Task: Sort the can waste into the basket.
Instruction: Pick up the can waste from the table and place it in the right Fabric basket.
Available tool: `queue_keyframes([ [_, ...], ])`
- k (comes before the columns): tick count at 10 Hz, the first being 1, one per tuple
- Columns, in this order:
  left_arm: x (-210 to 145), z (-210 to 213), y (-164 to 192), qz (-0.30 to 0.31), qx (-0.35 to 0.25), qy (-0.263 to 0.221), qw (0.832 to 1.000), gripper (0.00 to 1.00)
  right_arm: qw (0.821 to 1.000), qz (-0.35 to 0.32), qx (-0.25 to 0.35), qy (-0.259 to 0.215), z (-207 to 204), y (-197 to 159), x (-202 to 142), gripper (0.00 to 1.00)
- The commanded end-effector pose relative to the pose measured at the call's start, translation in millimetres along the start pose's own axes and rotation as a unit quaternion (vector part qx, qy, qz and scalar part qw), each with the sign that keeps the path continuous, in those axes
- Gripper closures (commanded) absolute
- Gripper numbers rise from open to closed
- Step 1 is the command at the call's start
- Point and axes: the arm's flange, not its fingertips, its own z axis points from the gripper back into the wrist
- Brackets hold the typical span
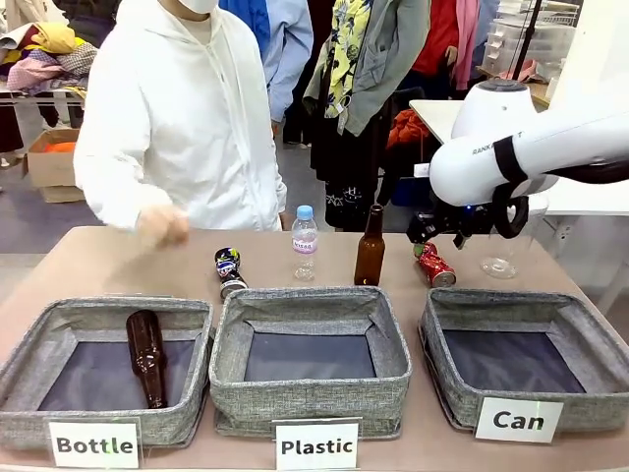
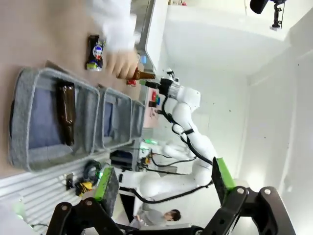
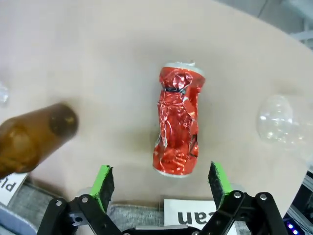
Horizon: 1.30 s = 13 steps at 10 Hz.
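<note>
A crushed red can [image 1: 433, 265] lies on the table behind the "Can" basket [image 1: 590, 349]. My right gripper [image 1: 447, 222] hangs just above it. In the right wrist view the red can [image 3: 178, 125] lies lengthwise between and beyond my open green-padded fingers [image 3: 103, 182], and my right gripper [image 3: 161, 183] holds nothing. A dark blue-black crushed can [image 1: 229, 270] lies behind the "Plastic" basket [image 1: 383, 379]; it also shows as the dark can [image 2: 95, 53] in the left wrist view. My left gripper [image 2: 161, 178] is open and empty, high above the table.
A brown bottle [image 1: 145, 355] lies in the "Bottle" basket [image 1: 29, 364]. Another brown bottle [image 1: 370, 248] and a clear plastic bottle [image 1: 305, 242] stand upright at mid-table. A clear cup stands right of the red can. The person's hand [image 1: 163, 225] hovers at the far left edge.
</note>
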Motion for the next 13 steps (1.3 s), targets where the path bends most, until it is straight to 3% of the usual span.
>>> queue_keyframes([
  [1,1,-2,-1,0.037,-0.001,0.039,0.999,0.0,0.999,-0.028,-0.017,0.012,-16,3,19,0.0],
  [5,-19,-30,9,0.009,0.067,0.062,0.996,0.0,0.998,-0.03,-0.008,0.048,-54,-2,34,0.0],
  [7,-36,-56,16,-0.034,0.22,0.035,0.974,0.0,0.998,-0.032,-0.022,0.049,-65,-1,35,0.0],
  [8,-42,-66,26,-0.054,0.283,0.054,0.956,0.0,0.998,-0.031,-0.018,0.049,-67,-1,36,0.0],
  [13,-35,-68,23,-0.047,0.294,0.054,0.953,0.0,0.998,-0.04,-0.009,0.051,-75,-3,36,0.0],
])
